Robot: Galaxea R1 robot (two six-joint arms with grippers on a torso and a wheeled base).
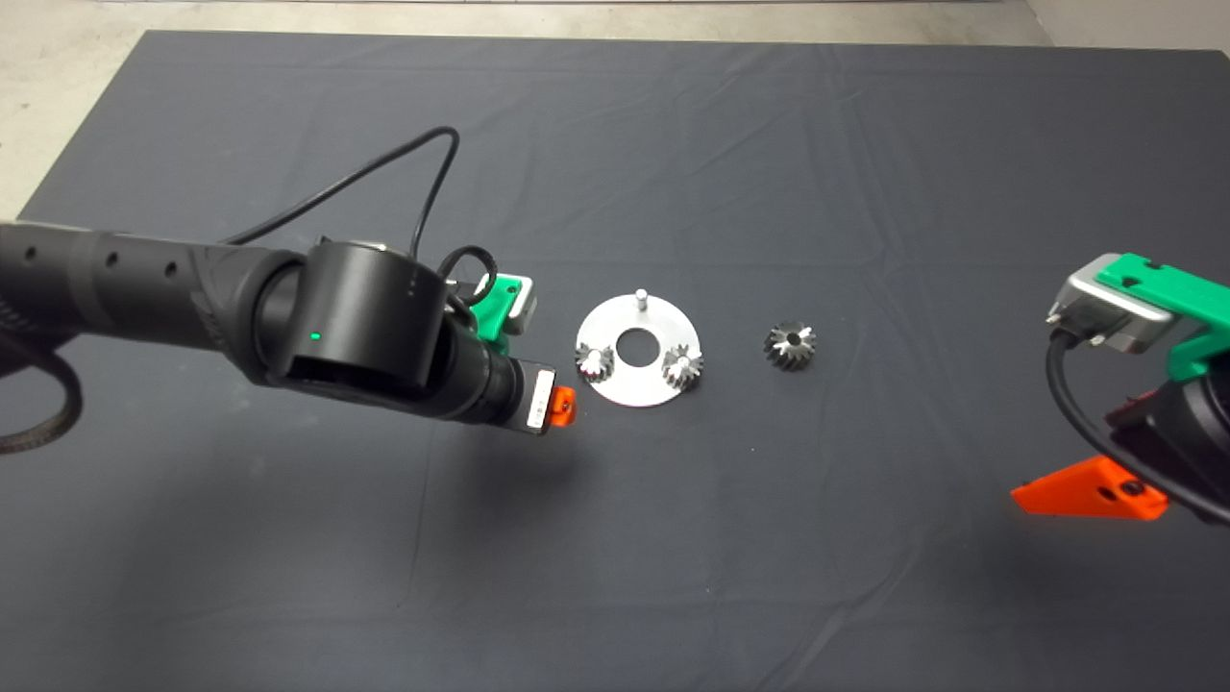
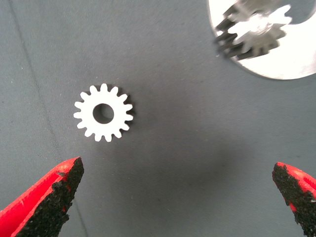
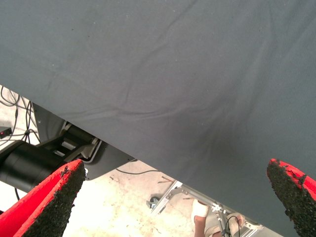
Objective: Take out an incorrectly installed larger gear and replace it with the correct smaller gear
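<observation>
Plate: a round silver plate (image 1: 639, 384) with a central hole was seen lying flat on the mat near the middle of the desk; three pegs stood on it.
On the plate: two small gears were carried, one on the left peg (image 1: 595, 361) and one on the right peg (image 1: 682, 367); the far peg (image 1: 640, 297) was bare.
Larger gear: the larger gear (image 1: 791, 345), with coarse flared teeth and a dark centre hole, was found lying on the mat to the right of the plate, apart from it and off any peg.
Smaller gear: the smaller gear (image 2: 103, 112), bright with fine even teeth and a round hole, was shown flat on the mat in the left wrist view, beside the plate's edge (image 2: 296, 59); in the head view it was hidden under the left arm.
Left hand: the left hand (image 2: 182, 197) was held over the smaller gear just left of the plate, its fingers (image 2: 52, 197) spread wide with nothing between them.
Right hand: the right hand (image 3: 177, 197) was held at the right edge of the desk, well away from the gears, fingers spread wide and empty.
Surface: a dark grey, lightly creased mat (image 1: 615, 538) covered the desk.
Room: pale concrete floor (image 1: 58, 86) was seen beyond the mat; cables and a person's foot (image 3: 200, 211) were seen on the floor in the right wrist view.
Count: four gears, one plate, three pegs.
</observation>
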